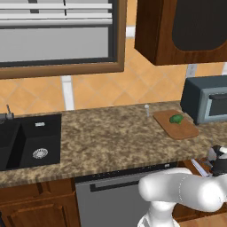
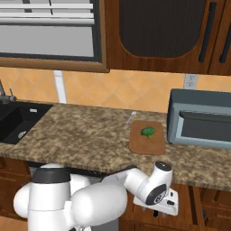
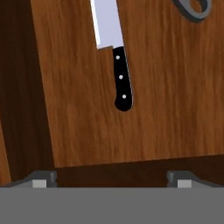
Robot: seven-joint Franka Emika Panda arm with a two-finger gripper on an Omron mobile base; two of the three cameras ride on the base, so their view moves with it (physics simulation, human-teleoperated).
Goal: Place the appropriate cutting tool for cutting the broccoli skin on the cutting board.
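Speckled granite counter (image 1: 111,137), black sink (image 1: 31,139) at left, grey toaster oven (image 2: 200,118) at right. Both base cams give me rounded wooden cutting board (image 2: 147,137) beside oven, lumpy green broccoli (image 2: 148,131) on it. Hand cam instead gives wood-grain drawer floor (image 3: 175,96): knife (image 3: 113,52), black riveted handle toward gripper (image 3: 112,178), blade running away lengthwise. Grey ring-handled tool (image 3: 192,8) at corner. Fingertips (image 3: 43,178) wide apart, nothing between. Whitish-pink cutting tool: can't tell where.

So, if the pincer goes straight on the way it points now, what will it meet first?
Most likely the bare wooden surface it looks down on. The knife with the black handle lies further up in the hand view, off that line, though depth is unclear.
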